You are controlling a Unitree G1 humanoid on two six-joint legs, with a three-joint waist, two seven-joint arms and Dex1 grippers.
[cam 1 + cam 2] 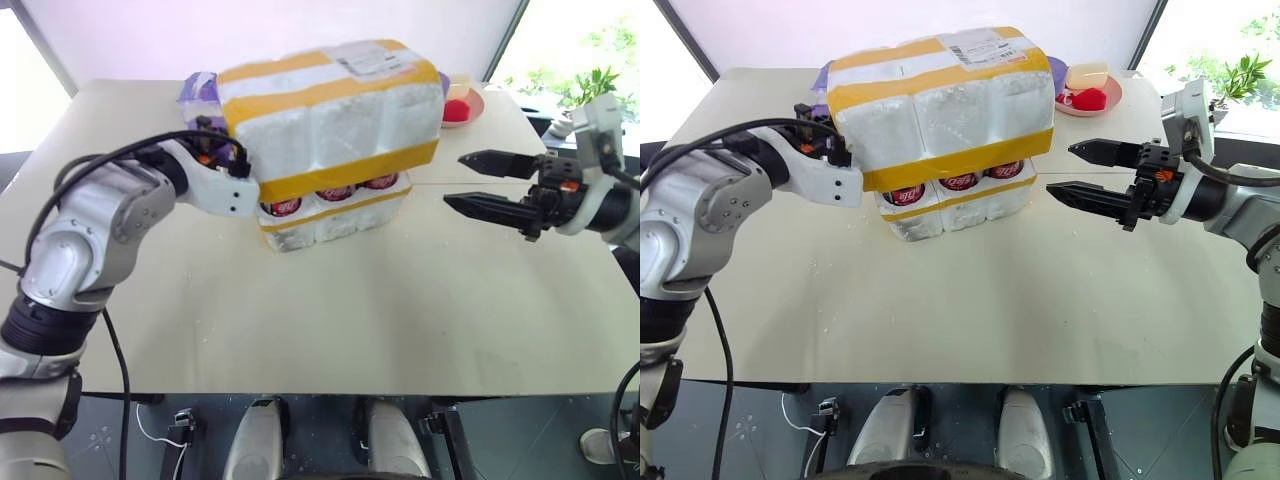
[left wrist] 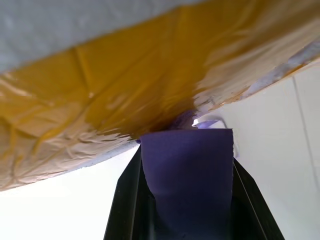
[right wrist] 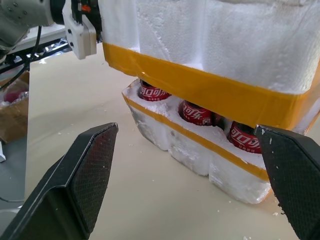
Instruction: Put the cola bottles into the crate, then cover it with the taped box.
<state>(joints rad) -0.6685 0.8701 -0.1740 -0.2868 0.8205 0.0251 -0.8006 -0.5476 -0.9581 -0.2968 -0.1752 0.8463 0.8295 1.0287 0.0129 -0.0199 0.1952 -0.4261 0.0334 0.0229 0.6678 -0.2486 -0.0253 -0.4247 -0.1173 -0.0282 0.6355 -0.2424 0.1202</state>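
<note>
I am in the covering step. The large white styrofoam taped box (image 1: 330, 115), banded in yellow, sits tilted over the low white foam crate (image 1: 335, 215) near the table's (image 1: 330, 320) far edge; red-labelled cola bottles (image 3: 200, 112) show in the gap. Left gripper (image 1: 835, 150): its fingers (image 2: 125, 200) pinch purple material at the box's end. Right gripper (image 1: 485, 185): fingers wide apart, empty. Next, I judge, level and seat the box; near table open.

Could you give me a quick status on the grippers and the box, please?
Left gripper at taped box's end. Right gripper open, clear. Box over cola bottles in crate, not seated.
</note>
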